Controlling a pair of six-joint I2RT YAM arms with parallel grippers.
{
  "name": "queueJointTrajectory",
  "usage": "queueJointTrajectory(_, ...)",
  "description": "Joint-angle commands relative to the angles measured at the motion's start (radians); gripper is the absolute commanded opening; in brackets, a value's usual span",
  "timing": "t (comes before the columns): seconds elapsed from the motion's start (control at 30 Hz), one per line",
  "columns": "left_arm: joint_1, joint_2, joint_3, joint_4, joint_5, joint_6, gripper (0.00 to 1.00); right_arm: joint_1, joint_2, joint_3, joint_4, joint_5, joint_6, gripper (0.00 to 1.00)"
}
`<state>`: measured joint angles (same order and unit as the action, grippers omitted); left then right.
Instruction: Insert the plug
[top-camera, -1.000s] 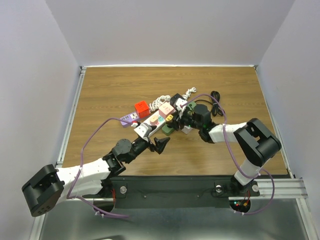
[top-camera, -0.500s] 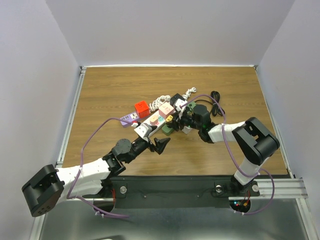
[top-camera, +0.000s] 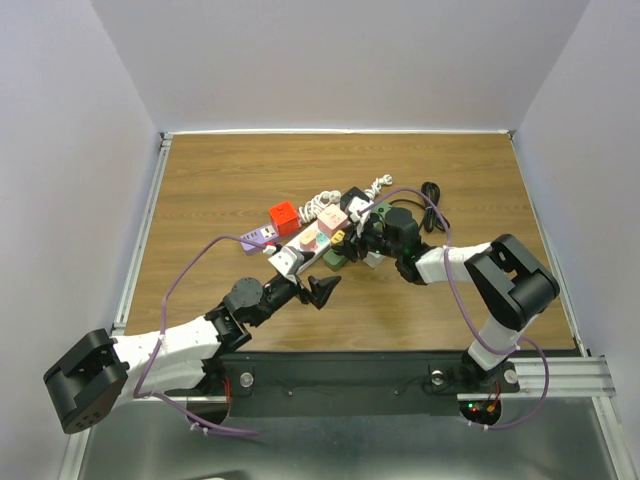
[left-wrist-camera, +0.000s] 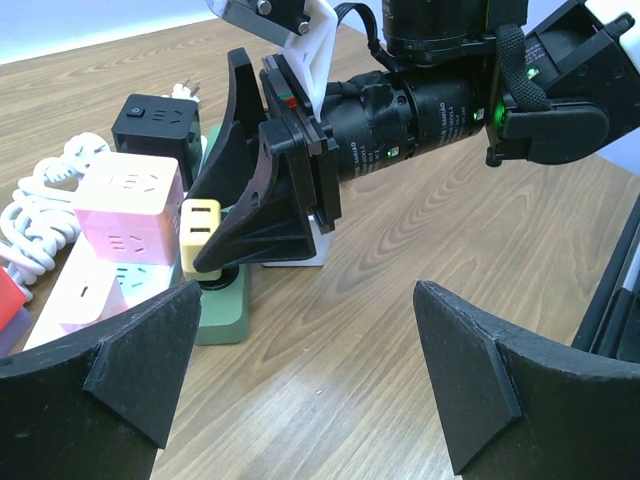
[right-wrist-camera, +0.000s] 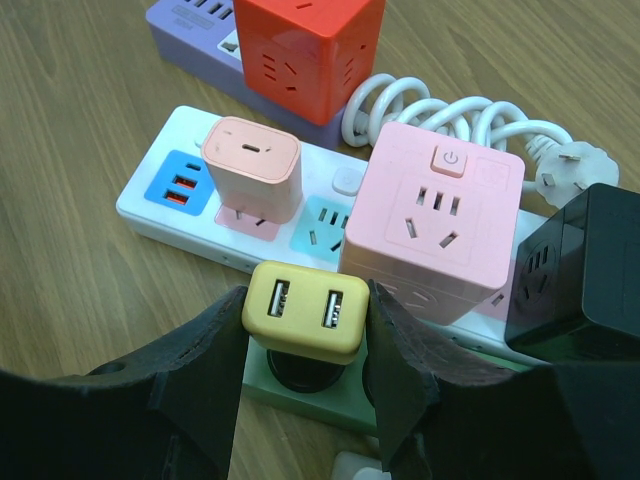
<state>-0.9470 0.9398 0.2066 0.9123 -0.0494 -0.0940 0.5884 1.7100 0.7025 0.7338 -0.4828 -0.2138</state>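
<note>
My right gripper (right-wrist-camera: 305, 325) is shut on a yellow two-port USB plug (right-wrist-camera: 305, 308), holding it over a round black socket of the green power strip (right-wrist-camera: 300, 392). The plug also shows in the left wrist view (left-wrist-camera: 200, 225) above the green strip (left-wrist-camera: 218, 305), under the right gripper's black fingers (left-wrist-camera: 255, 215). In the top view the right gripper (top-camera: 352, 240) is at the cluster of strips. My left gripper (left-wrist-camera: 300, 385) is open and empty over bare wood, just in front of the green strip; in the top view it (top-camera: 322, 290) is near the strip.
A white strip (right-wrist-camera: 200, 215) with a pink charger (right-wrist-camera: 252, 165), a pink cube socket (right-wrist-camera: 435, 215), a red cube (right-wrist-camera: 305, 50), a purple strip (right-wrist-camera: 195, 20), a black cube (right-wrist-camera: 580, 275) and a coiled white cord (right-wrist-camera: 440, 110) crowd behind the plug.
</note>
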Motion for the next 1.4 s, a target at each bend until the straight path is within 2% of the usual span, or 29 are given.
queueJointTrajectory(0.0,0.002,-0.009,-0.01,0.054,0.019,0.011,0.99,-0.002,0.031,0.006,-0.03,0.016,0.002,0.01)
queueJointTrajectory(0.47,0.002,-0.025,-0.026,0.066,0.031,0.01,0.99,-0.004,0.123,0.011,-0.054,0.059,0.037,0.0)
queueJointTrajectory(0.7,0.002,-0.035,-0.033,0.074,0.037,0.01,0.99,-0.002,0.105,-0.046,-0.054,0.125,0.062,0.0)
queueJointTrajectory(1.13,0.002,-0.053,-0.042,0.082,0.034,0.013,0.99,-0.002,0.125,-0.21,0.203,0.214,0.212,0.0)
queueJointTrajectory(1.37,0.002,-0.05,-0.042,0.08,0.034,0.01,0.99,-0.002,0.177,-0.178,0.207,0.204,0.2,0.0)
